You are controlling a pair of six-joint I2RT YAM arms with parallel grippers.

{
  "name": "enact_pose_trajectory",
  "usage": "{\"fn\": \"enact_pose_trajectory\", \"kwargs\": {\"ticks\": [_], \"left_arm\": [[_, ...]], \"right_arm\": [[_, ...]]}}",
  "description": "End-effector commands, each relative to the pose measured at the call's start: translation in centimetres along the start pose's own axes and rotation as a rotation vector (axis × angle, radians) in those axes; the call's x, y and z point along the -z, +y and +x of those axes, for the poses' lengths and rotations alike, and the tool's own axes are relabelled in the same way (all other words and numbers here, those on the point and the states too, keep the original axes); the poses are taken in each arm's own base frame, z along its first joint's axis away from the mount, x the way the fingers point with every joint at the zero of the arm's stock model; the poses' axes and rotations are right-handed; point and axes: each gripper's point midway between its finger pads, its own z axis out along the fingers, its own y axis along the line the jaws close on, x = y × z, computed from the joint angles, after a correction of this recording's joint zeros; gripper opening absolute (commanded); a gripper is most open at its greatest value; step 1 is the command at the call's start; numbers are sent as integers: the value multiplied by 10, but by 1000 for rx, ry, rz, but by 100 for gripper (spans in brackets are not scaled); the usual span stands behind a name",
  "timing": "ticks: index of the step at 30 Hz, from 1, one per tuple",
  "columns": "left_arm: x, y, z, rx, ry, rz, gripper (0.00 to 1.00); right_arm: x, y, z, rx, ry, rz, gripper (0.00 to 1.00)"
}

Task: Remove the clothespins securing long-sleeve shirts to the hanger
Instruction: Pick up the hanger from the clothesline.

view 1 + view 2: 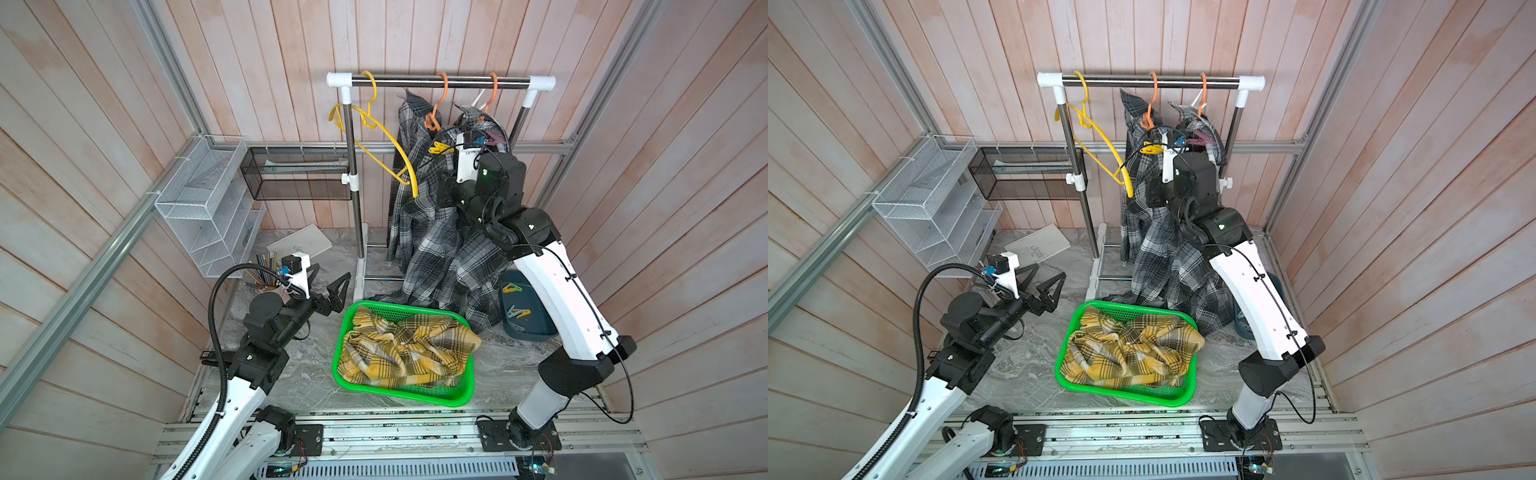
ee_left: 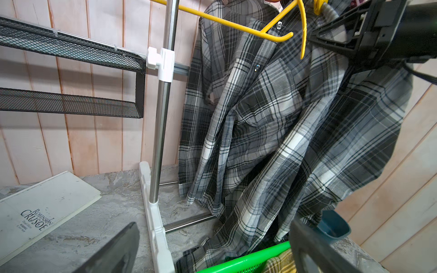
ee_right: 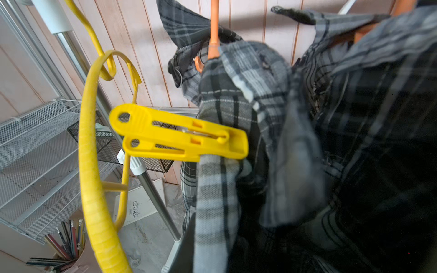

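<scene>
- The left tool (image 1: 328, 277) hovers well above the counter (image 1: 299, 374) at the lower left of both top views, with its jaws spread wide.
- The right arm reaches up to the rail (image 1: 440, 81) at the upper centre of both top views. The right tool (image 2: 331, 39) is at the shoulders of the grey checked shirts (image 1: 436, 249).
- The wrist camera hides the right tool's fingertips in the top views, and they are blurred close up. It is nearly closed, but I cannot tell whether it is holding anything.
- A yellow clothespin (image 3: 179, 134) is clamped on the shoulder edge of one grey checked shirt, centre-left in the right wrist view. In a top view it sits just left of the wrist camera (image 1: 438, 147).
- A mauve clothespin (image 1: 1200, 137) shows at the shoulder of the right-hand shirt.
- Both grey checked shirts hang from orange hangers (image 1: 442, 93), and their hems reach the counter.
- A yellow hanger (image 1: 386, 137) hangs tilted on the left part of the rail.
- The yellow plaid shirt (image 1: 407, 349) lies crumpled in the green basket (image 1: 345, 328) at the lower centre.
- A blue bin (image 1: 523, 332), right of centre and partly behind the right arm, holds loose clothespins (image 1: 517, 312).
</scene>
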Motion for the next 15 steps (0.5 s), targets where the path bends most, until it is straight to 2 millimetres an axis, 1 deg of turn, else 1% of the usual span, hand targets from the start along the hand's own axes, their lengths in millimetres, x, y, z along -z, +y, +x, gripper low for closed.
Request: {"fn": "enact_pose_trajectory", "kwargs": {"ticks": [1, 8, 15], "left_arm": [[0, -1, -5, 5, -17, 13, 100], [-3, 0, -5, 12, -17, 15, 100], [-6, -1, -9, 19, -27, 23, 100]], "right_arm": [[-6, 2, -10, 4, -41, -5, 0], [4, -2, -30, 6, -103, 17, 0], [23, -4, -56, 12, -181, 15, 0]]}}
